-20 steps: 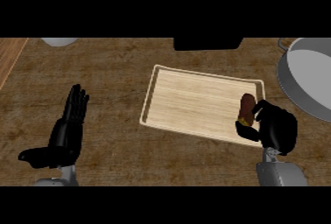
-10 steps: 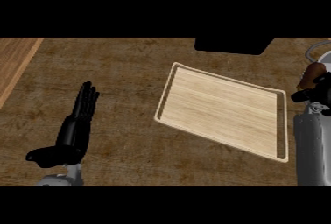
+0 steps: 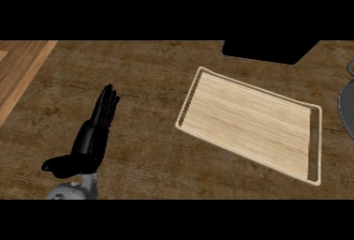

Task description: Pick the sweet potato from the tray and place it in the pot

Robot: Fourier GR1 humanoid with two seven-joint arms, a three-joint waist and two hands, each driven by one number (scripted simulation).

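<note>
One black hand, the left hand [image 3: 88,140], shows at the lower left of the frame, resting over the dark brown desk [image 3: 152,70] with its fingers [image 3: 107,101] straight and close together, pointing toward the top, and its thumb sticking out to the left. A lighter wooden strip [image 3: 21,70] runs along the upper left edge. Right of centre lies the pale wooden tray [image 3: 256,124], tilted in the frame, its raised rim unbroken and its surface bare. A black block [image 3: 269,49] sits at the top edge above the tray. A grey curved edge, the pot [image 3: 346,105], shows at the far right. The sweet potato and the right hand appear nowhere in the frame.
</note>
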